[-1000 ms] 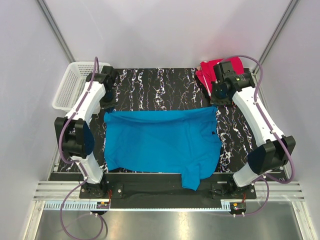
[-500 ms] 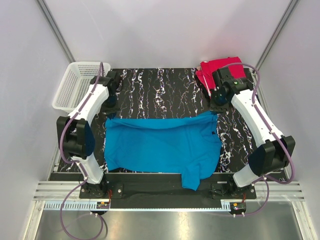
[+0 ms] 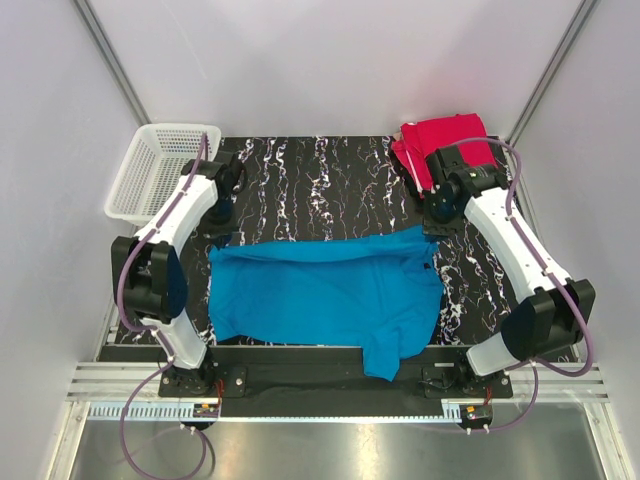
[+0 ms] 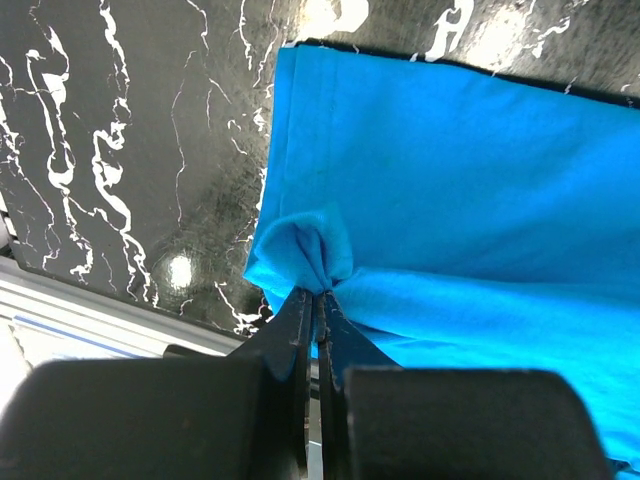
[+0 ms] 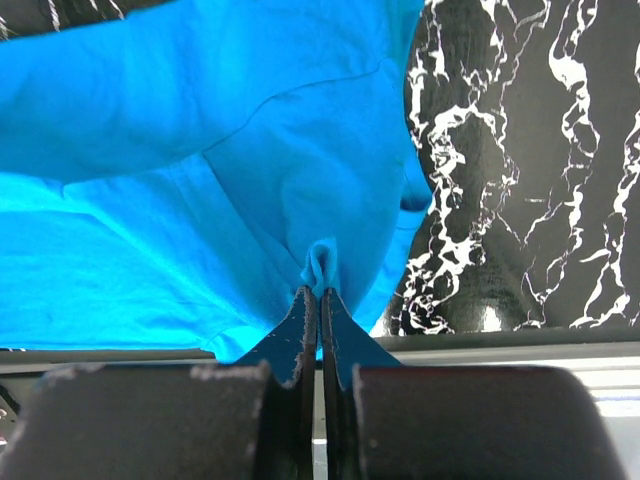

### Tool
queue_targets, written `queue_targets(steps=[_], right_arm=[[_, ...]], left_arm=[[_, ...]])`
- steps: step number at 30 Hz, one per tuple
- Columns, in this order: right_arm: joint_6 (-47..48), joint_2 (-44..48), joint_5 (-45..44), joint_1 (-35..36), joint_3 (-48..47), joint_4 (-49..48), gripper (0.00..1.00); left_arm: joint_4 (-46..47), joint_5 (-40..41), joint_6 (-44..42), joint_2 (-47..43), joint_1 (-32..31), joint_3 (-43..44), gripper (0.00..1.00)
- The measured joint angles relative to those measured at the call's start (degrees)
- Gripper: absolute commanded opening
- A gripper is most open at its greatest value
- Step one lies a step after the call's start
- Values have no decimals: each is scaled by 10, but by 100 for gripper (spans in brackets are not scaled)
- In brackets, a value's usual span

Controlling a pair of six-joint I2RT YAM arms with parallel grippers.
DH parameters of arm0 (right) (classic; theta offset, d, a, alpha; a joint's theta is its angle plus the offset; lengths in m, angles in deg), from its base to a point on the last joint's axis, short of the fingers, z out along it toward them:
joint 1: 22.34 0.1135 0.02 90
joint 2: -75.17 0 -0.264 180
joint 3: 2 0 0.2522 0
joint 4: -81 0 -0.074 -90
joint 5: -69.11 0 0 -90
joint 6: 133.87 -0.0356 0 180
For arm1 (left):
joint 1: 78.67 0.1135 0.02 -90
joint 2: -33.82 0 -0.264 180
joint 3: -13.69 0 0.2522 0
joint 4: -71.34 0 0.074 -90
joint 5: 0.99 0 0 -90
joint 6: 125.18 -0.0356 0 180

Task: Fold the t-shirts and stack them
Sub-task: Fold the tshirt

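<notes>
The bright blue t-shirt [image 3: 330, 295] lies spread on the black marbled table, one sleeve hanging over the near edge. My left gripper [image 3: 217, 232] is shut on a pinch of its far left edge [image 4: 318, 262]. My right gripper [image 3: 436, 222] is shut on a pinch of its far right edge [image 5: 320, 262]. Both hold the far edge lifted off the table and drawn toward the near side. A folded red t-shirt [image 3: 445, 140] lies at the far right corner, partly behind the right arm.
A white mesh basket [image 3: 150, 170] stands on the table's far left corner. The black marbled table [image 3: 320, 180] shows bare beyond the shirt. Grey walls and metal frame posts close in on both sides.
Both grippers have moved toward the near edge, carrying the blue shirt's far edge with them, so the shirt spans less depth than a second ago.
</notes>
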Motion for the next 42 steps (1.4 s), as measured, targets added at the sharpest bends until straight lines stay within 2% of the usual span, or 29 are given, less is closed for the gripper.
queue_targets(steps=[20,28,34,42], right_arm=[[-4,14,1,0,85,-3,0],[-8,3,1,0,88,-13,0],[-1,-42,-18,0,25,-14,0],[7,-108,-49,1,-91,-28,0]], left_arm=[[-7,4,2,2,0,-40,0],[-7,6,2,21,0,-38,0],[-10,12,2,46,0,2,0],[-16,32,5,87,0,114,0]])
